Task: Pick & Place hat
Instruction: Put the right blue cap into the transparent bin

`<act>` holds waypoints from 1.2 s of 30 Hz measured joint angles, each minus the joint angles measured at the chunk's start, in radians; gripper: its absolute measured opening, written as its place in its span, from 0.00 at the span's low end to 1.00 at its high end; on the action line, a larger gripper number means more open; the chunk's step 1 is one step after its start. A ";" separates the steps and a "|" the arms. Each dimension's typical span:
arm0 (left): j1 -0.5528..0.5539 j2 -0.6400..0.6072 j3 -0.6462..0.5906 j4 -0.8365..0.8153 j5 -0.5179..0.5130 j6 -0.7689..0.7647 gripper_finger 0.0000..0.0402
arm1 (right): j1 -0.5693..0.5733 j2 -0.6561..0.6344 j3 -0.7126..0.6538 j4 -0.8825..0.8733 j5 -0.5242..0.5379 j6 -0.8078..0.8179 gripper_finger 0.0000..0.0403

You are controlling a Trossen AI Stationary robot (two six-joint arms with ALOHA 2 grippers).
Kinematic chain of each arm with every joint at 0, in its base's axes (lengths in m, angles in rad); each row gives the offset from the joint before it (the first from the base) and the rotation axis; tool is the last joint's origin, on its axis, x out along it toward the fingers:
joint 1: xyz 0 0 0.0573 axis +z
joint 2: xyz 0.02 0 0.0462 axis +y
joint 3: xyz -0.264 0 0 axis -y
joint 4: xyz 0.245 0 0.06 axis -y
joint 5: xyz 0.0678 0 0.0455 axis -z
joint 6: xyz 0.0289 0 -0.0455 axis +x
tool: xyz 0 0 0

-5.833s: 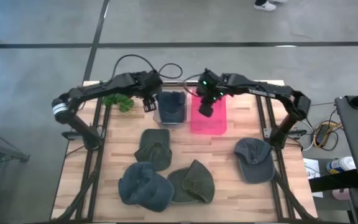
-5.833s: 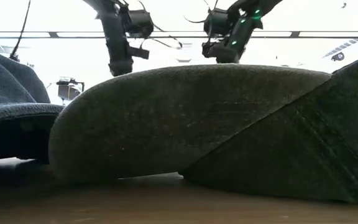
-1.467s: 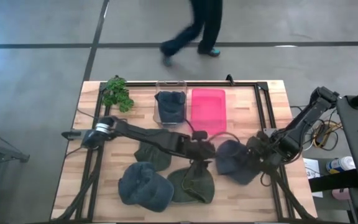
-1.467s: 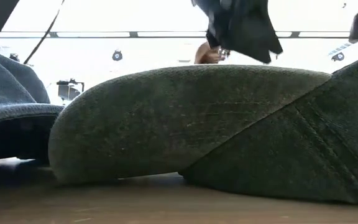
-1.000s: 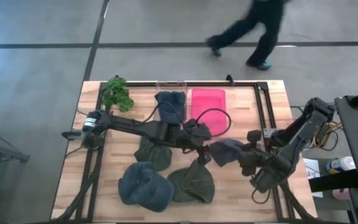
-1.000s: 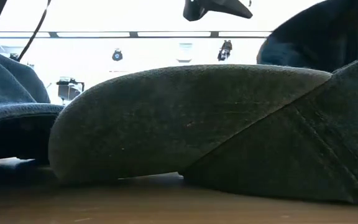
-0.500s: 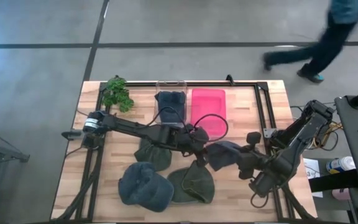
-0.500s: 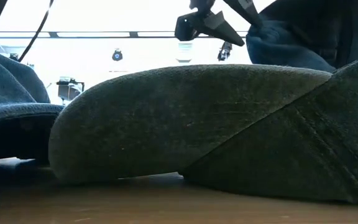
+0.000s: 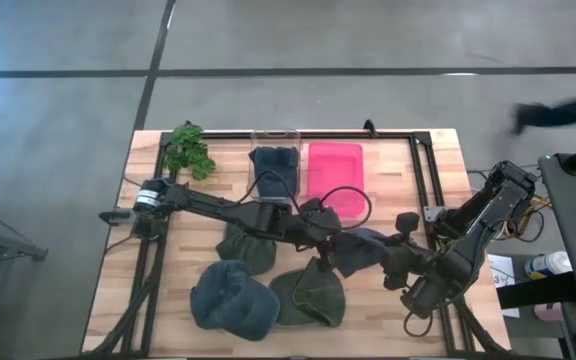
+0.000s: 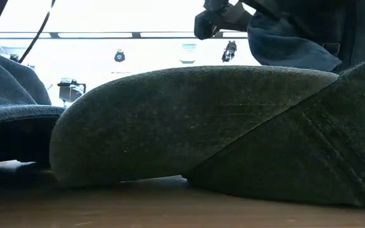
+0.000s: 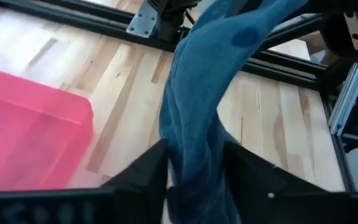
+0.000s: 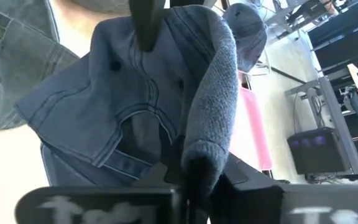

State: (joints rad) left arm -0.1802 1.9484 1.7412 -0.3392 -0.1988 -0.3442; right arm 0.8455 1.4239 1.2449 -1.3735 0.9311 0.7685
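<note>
Since half a second ago, your left pincer (image 9: pixel 335 243) has held still, and the person crossing the floor behind it has nearly left the high view.

You have a blue denim hat (image 9: pixel 360 248) hanging between both arms, above the middle of the surface, a little toward the right edge. Your right pincer (image 9: pixel 392 256) is clamped narrow on a thick fold of it, seen up close in the right wrist view (image 12: pixel 211 118). The left pincer's fingers (image 11: pixel 143 169) stand on either side of a hanging fold of the denim (image 11: pixel 199 112); you cannot tell whether they press it or stand just clear.

In the low view, a green hat (image 10: pixel 189 120) fills about half the view, so you see only the lower edge of the denim hat (image 10: pixel 290 35) at the top. Both arms cover much of it from above.

The denim hat's long axis runs roughly from the left edge to the right edge of the surface, bunched, with its brim hard to make out.

At the far edge sit a pink bin (image 9: pixel 336 176) and a clear bin (image 9: pixel 274 172) holding another blue hat. Three more hats crowd the near left area, the green hat (image 9: pixel 310 296) nearest the held one. Bare wood lies open toward the near right corner.
</note>
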 joint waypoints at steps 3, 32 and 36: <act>0.000 0.000 0.000 0.006 0.000 0.043 0.18 | 0.001 0.000 0.001 0.011 -0.013 -0.021 0.13; -0.082 -0.006 0.029 -0.369 -0.384 1.026 0.00 | 0.249 -0.012 -0.118 -0.125 -0.251 1.184 0.44; -0.089 -0.006 0.029 -0.360 -0.486 1.065 0.00 | 0.278 -0.026 -0.204 -0.005 -0.247 1.446 0.44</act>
State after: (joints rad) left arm -0.2689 1.9423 1.7702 -0.6995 -0.6850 0.7211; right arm 1.1235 1.3983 1.0411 -1.3789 0.6845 2.2144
